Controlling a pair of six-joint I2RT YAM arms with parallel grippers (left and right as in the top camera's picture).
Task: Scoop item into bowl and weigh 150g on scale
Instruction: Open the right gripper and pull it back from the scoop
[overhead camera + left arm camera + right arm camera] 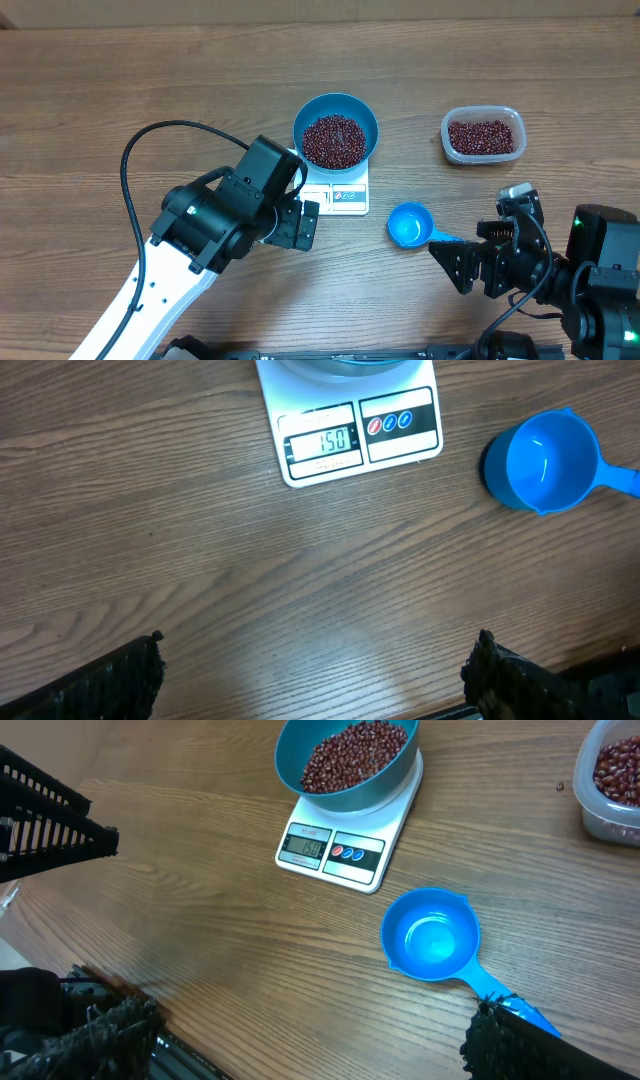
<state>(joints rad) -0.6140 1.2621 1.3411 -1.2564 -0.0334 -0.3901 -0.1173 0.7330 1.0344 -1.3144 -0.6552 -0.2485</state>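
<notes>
The scale (345,430) read 150 under the bowl (352,798) of beans (355,755), so weighing looked done. The scoop (432,935) lay empty right of the scale. Left pincer (315,675) and right pincer (310,1038) hung released; next, just stay clear

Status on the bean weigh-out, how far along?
Done: the bowl sits on the scale with beans in it, and the display reads 150. The scoop lies empty on the table.
In hand: nothing. The left gripper and right gripper are open and empty.
Left: apparently nothing, since the target looks met. The tub holds spare beans.
</notes>
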